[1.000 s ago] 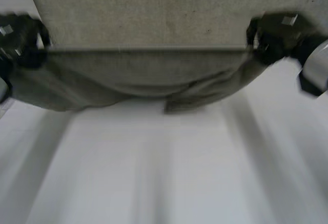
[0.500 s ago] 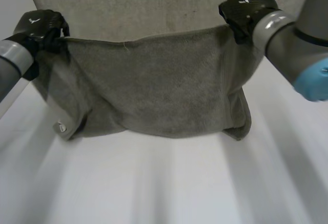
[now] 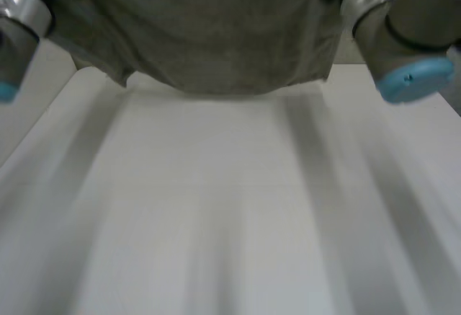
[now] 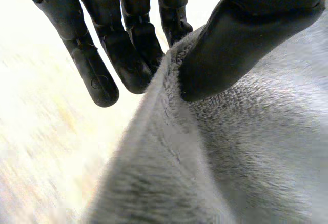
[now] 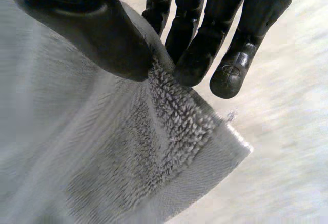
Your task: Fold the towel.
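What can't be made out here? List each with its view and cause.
Head view: the towel's far part, cut off by the upper edge.
Head view: whether its lower edge touches the table; the angle hides any gap.
Left wrist view: how near a corner the left hand pinches; the towel runs out of view.
Right wrist view: the right hand's finger contact behind the cloth, covered by it.

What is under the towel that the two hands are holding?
Below the towel's lower edge the white table shows. The left hand and right hand each pinch the towel between thumb and fingers. Whatever lies farther back, behind the hanging cloth, is covered.
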